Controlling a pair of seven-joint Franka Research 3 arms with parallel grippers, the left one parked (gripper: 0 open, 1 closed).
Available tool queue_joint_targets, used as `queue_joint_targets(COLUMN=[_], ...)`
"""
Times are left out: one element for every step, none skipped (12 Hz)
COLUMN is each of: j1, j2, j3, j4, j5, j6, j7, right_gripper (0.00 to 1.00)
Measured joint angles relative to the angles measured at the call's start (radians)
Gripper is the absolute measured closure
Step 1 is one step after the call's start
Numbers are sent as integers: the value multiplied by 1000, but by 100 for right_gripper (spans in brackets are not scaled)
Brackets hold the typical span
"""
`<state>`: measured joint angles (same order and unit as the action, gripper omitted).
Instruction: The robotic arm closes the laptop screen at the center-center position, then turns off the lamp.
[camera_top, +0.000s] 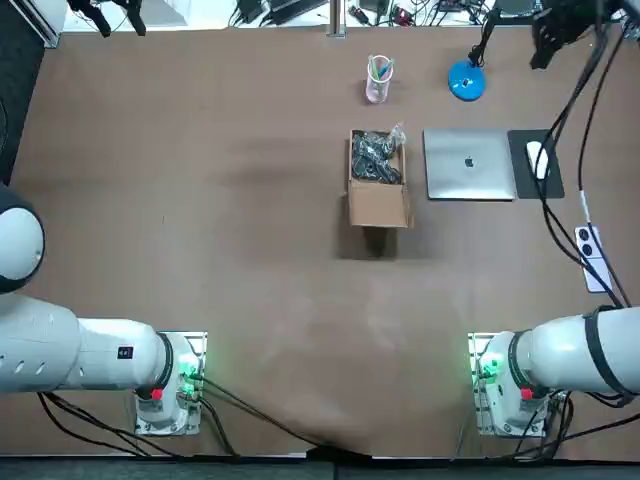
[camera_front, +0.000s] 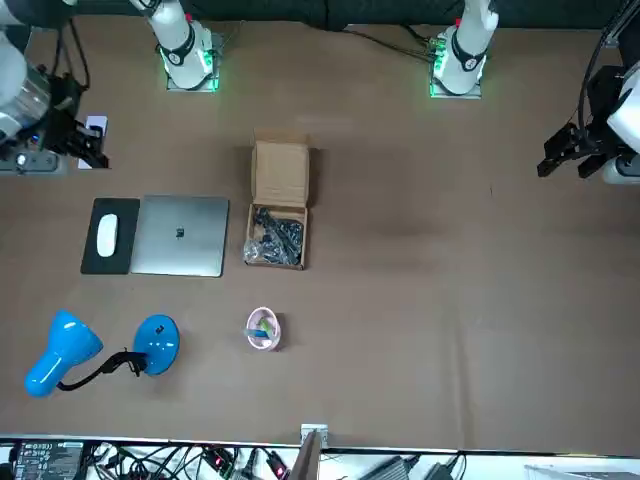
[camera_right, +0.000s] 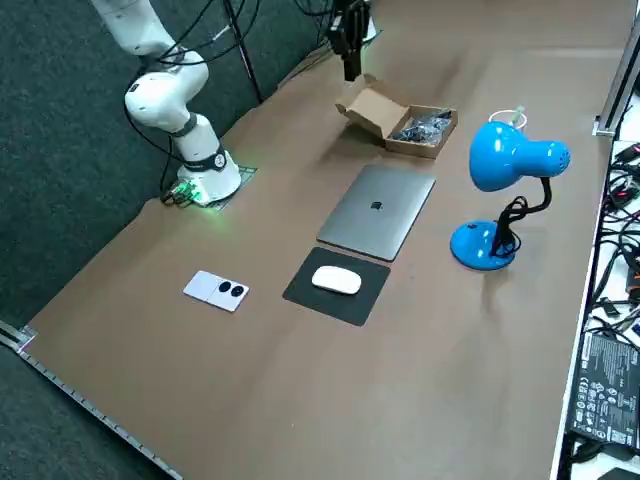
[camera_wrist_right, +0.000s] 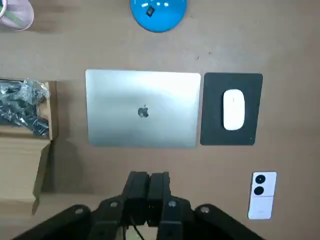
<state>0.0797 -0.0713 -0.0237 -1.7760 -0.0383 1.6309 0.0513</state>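
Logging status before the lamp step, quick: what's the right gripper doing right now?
Right gripper: closed, empty, hovering near the closed laptop.

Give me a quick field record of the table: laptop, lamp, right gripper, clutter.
laptop: lid shut flat, between cardboard box and mouse pad
lamp: blue, upright beyond the laptop; on or off cannot be told
right gripper: raised over the table, fingers together, holding nothing
clutter: mouse on the mouse pad, pink cup, white device
task left: lamp switch
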Motion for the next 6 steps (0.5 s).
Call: queue_joint_targets(j1=[-1, -2, -2, -2, -1, -2], j2=[-9, -21, -24, -26, -27, -27], j3=[-22, -46, -47, -46, -46, -46], j4=[0, 9, 19, 28, 35, 39], j5=[12, 21, 22, 22, 22, 22], j6=[-14, -37, -45, -50, -53, -54], j7=[-21, -41, -41, -41, -41, -41], right_gripper=[98, 98, 98, 98, 97, 97])
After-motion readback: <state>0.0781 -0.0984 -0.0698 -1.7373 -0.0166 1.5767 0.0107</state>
